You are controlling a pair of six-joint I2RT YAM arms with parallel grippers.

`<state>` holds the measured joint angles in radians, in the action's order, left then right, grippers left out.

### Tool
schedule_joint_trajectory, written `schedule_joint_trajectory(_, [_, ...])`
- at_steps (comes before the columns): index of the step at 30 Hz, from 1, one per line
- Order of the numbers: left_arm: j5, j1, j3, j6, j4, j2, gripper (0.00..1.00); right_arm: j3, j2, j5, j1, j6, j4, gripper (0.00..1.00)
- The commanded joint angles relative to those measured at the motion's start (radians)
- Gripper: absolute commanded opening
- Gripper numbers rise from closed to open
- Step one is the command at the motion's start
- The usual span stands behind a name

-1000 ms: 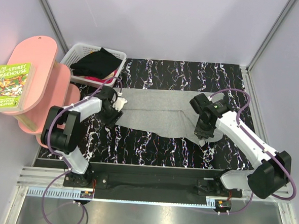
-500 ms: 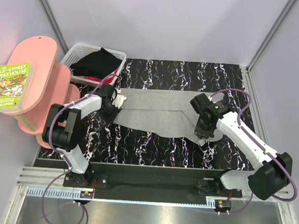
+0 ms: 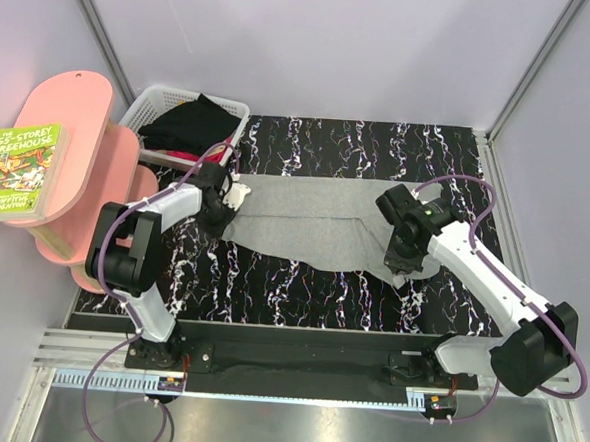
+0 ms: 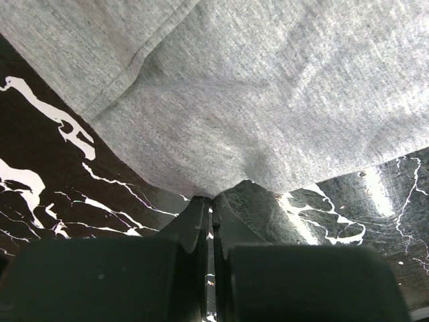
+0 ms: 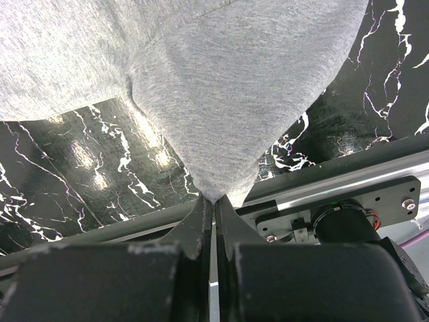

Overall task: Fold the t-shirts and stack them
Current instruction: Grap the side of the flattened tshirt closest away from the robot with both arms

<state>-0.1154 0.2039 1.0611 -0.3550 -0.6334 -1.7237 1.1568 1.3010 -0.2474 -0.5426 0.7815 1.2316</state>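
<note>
Top external view: light heather-grey t-shirt (image 3: 305, 227) is lying spread across the middle of the black marbled table (image 3: 300, 301), stretching sideways between the two arms. Left gripper (image 3: 224, 205) is sitting at the shirt's left end, right gripper (image 3: 400, 268) at its near right corner.

Left wrist view: jaws are pressing together, pinching a puckered fold of grey cloth at its edge. A hem seam is running across the upper left.

Right wrist view: jaws are likewise clamping a pointed tuck of the grey fabric, with the cloth fanning upward from the tips.

Black t-shirt (image 3: 189, 124) is lying bunched in the white lattice basket (image 3: 147, 102) at the table's far left corner, well apart from the grey one. Pink stool (image 3: 78, 158) is standing left of the table, with a book (image 3: 20, 169) resting on it.
</note>
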Motion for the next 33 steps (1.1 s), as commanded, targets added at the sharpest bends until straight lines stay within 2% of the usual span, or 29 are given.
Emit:
schedule_joint_trajectory(1, [-0.029, -0.003, 0.002, -0.019, -0.002, 0.047, 0.00, 0.004, -0.051, -0.023, -0.007, 0.001, 0.026, 0.00])
schedule_joint_trajectory(8, [-0.017, -0.003, -0.056, -0.050, -0.045, 0.165, 0.00, -0.026, -0.120, 0.025, -0.008, 0.013, 0.063, 0.00])
schedule_joint_trajectory(22, [-0.044, -0.004, -0.070, -0.058, -0.137, 0.254, 0.00, -0.031, -0.201, 0.122, -0.008, 0.042, 0.114, 0.00])
schedule_joint_trajectory(28, [-0.029, -0.004, -0.046, -0.064, -0.144, 0.248, 0.00, 0.058, -0.157, 0.017, -0.008, 0.007, 0.126, 0.00])
schedule_joint_trajectory(33, [-0.007, -0.004, 0.108, -0.081, -0.149, 0.165, 0.00, 0.167, -0.019, -0.088, 0.016, -0.070, 0.092, 0.00])
